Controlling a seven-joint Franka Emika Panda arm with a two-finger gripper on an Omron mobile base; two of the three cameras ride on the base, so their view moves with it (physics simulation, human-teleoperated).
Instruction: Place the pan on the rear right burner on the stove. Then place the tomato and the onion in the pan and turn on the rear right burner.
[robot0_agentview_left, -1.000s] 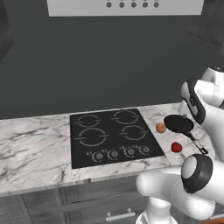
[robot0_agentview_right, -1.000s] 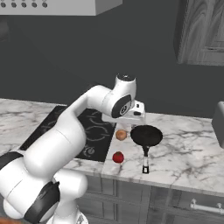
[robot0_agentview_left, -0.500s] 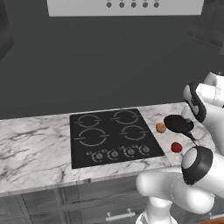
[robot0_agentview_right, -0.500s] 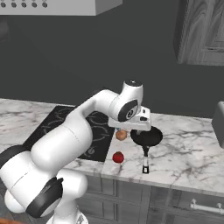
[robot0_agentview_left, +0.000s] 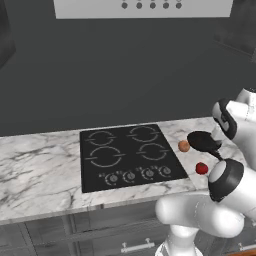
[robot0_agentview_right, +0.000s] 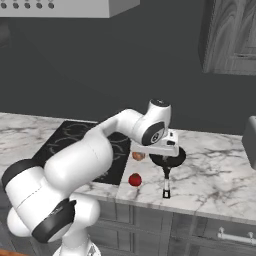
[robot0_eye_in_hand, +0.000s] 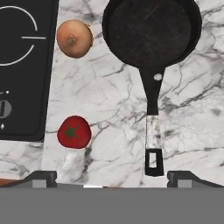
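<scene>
Kitchen interior, rendered. Wall (robot0_agentview_left: 125, 70): flat dark grey, unbroken, running behind the worktop. Countertop (robot0_agentview_left: 40, 165): white marble with grey veining, full width. Range hood (robot0_agentview_left: 142, 7): pale grey, mounted high on the wall, a row of small dark round buttons on its face. Upper cabinet (robot0_agentview_right: 232, 35): grey wood grain, panelled door, at the right. Base cabinets (robot0_agentview_right: 200, 235): dark grey fronts under the worktop, with pale bar handles (robot0_agentview_right: 235, 236). Light: even, soft, no strong shadows.
</scene>
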